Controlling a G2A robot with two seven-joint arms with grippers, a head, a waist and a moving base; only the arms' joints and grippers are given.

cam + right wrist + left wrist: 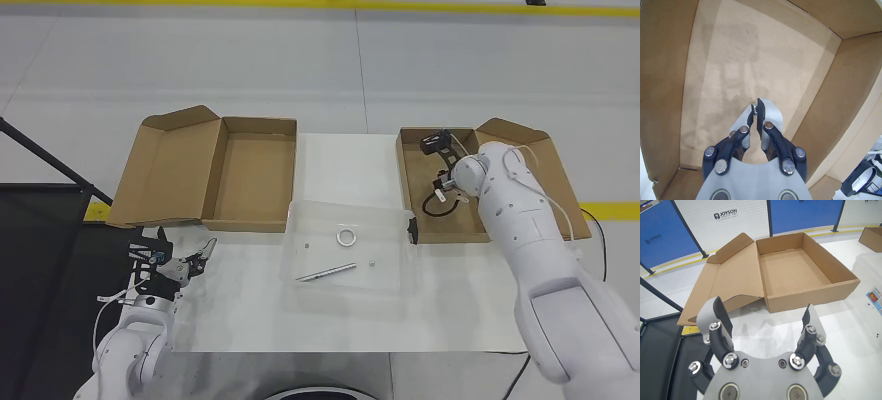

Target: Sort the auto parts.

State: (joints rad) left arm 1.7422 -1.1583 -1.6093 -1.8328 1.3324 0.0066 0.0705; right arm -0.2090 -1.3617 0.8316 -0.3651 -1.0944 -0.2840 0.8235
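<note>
Right gripper pinching a small metal screw between its fingertips
Likely light, hard, slippery — best held mid-shank, deep between the pads; left gripper spread, empty.

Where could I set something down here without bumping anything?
The left cardboard box is bare inside. The table is bare between the two boxes behind the clear tray, and along its front edge. Crowded: the tray holds a ring and rod; the right gripper, holding a small part, hangs in the right box.
</note>
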